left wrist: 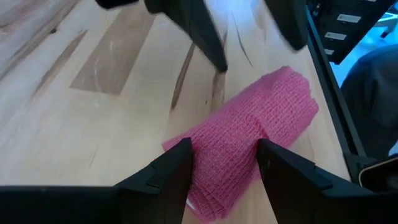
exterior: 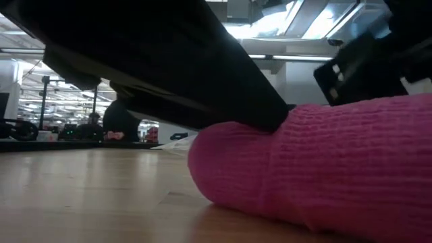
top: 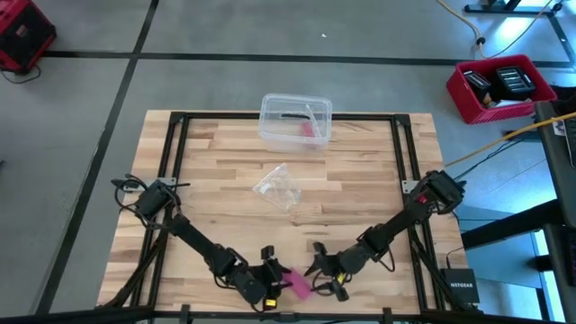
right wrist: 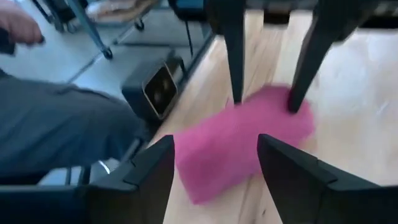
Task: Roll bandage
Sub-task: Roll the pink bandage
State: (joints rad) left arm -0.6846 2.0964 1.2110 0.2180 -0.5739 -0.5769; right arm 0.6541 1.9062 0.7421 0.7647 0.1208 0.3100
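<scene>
**Two grippers meeting at one pink roll**

Two arms converge at the near edge of the wooden table (top: 270, 225), where the bandage (top: 299, 285) lies as a short pink cylinder on its side. The left gripper (left wrist: 222, 163) straddles one end of the roll, its fingers (left wrist: 171, 168) set on either side of the fabric and touching it, clasping the bandage across its width. The right gripper (right wrist: 214, 165) faces the opposite end with its jaws spread wide; the roll lies just ahead of them, and contact there cannot be judged. In the low view the bandage (exterior: 324, 169) rests directly on the tabletop beneath a dark arm. Farther back stand a clear plastic box (top: 295, 121) and a crumpled clear wrapper (top: 279, 187), both well apart from the grippers.
</scene>
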